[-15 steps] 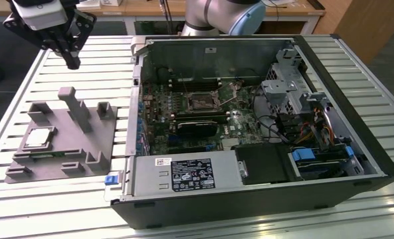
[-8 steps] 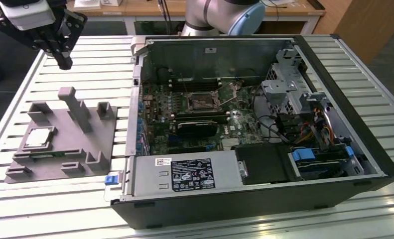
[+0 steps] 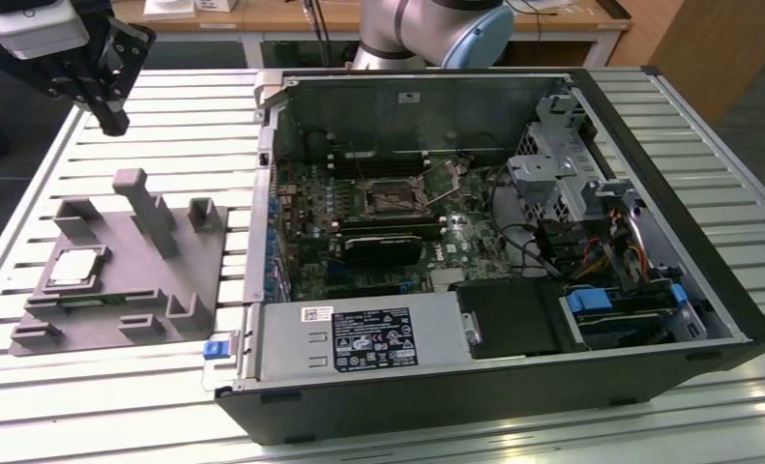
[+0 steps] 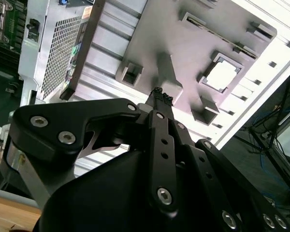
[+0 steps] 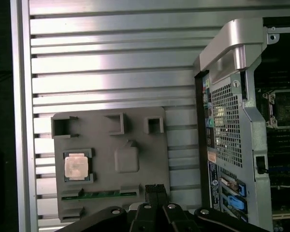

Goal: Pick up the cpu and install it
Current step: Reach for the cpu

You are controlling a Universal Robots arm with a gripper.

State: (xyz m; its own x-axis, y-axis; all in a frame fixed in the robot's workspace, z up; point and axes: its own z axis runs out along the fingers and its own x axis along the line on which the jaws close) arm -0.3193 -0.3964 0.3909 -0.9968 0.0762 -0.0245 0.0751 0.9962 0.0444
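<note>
The pincer (image 3: 112, 124) hangs above the slatted surface (image 3: 189, 116), its fingers closed together and holding nothing. The cpu (image 3: 76, 268) lies flat in a recess of the grey tray (image 3: 208, 263), beside the open computer case (image 3: 485, 391).

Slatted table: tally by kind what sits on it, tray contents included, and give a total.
computer case: 1
grey tray: 1
cpu: 1
green circuit strip: 1
Total: 4
</note>
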